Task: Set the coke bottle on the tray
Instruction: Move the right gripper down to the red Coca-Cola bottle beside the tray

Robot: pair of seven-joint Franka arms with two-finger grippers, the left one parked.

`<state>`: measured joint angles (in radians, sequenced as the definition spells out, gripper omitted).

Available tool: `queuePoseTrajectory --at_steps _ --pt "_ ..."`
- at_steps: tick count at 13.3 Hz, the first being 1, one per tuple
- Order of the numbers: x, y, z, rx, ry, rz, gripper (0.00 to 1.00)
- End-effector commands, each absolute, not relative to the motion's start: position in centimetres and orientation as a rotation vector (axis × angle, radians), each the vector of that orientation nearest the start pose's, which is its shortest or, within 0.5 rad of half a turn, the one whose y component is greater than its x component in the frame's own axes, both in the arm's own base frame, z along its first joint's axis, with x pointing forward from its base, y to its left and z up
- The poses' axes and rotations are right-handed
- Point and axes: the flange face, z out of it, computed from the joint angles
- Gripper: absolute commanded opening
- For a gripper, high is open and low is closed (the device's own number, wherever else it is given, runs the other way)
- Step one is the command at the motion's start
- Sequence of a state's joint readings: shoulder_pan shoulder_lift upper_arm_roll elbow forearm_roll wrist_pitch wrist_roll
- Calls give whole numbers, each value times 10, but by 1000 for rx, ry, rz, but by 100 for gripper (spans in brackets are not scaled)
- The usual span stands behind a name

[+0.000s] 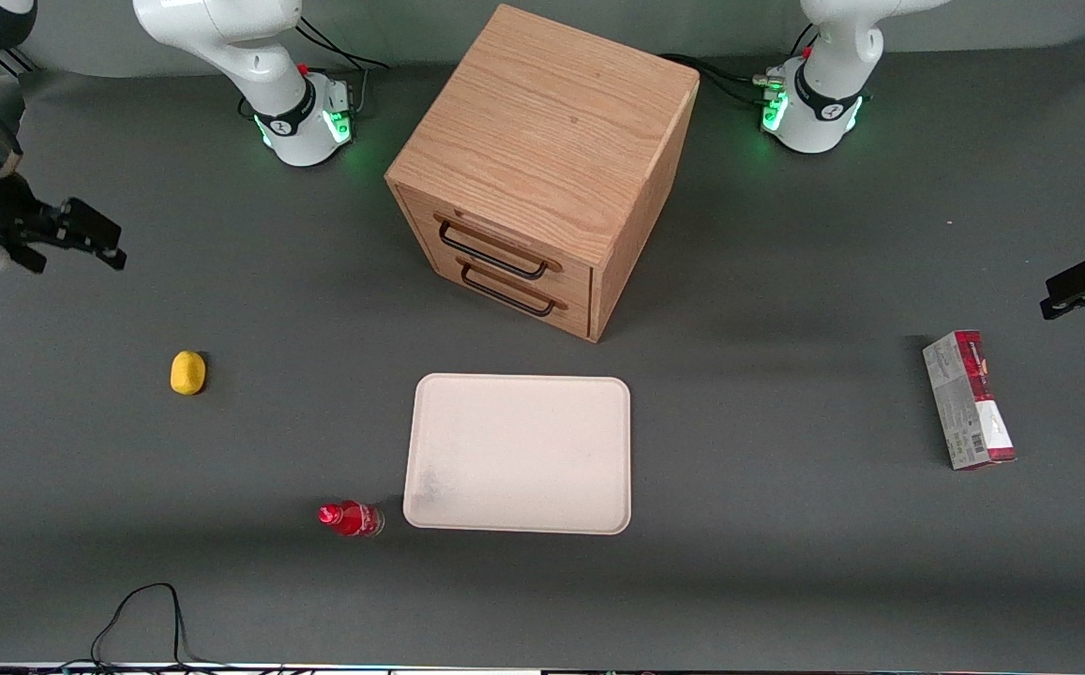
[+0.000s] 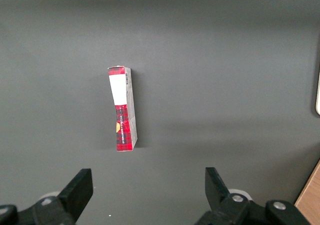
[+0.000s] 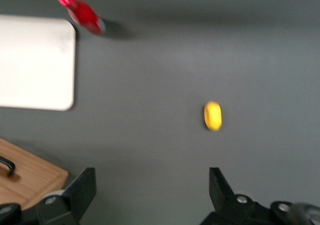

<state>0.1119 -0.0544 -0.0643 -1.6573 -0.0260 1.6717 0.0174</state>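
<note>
The cabinet [image 1: 542,169] stands farther from the front camera than the tray [image 1: 519,455], which lies flat on the table [image 1: 786,562]. The gripper [image 1: 82,234] hangs empty with fingers spread, well away from the tray toward the working arm's end. The bottle [image 1: 351,518] rests on the table just beside the tray's near corner, not on it.

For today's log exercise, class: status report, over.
End effector open, high over the working arm's end of the table. Coke bottle on its side beside the tray, not on it. Nothing in the way.
</note>
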Motion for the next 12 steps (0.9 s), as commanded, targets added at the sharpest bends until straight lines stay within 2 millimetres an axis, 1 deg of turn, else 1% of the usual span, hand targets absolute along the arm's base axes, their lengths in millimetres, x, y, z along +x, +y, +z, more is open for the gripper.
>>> queuePoseTrajectory --at_steps 1,2,4,5,6,8,10,11,12 --pt "635 71 609 -3121 -144 -97 100" --pt "660 88 593 -3111 -179 -96 100" --pt "701 111 557 -3086 -221 -102 100" --pt "716 122 533 -3071 -241 -93 100" --pt "729 130 504 -3059 -249 -93 100" --pt "745 154 454 -3055 -282 -109 100" --pt "759 167 410 -3040 -294 -139 100" --pt "762 176 390 -3032 -306 -149 99" --pt "766 179 375 -3030 -303 -165 99"
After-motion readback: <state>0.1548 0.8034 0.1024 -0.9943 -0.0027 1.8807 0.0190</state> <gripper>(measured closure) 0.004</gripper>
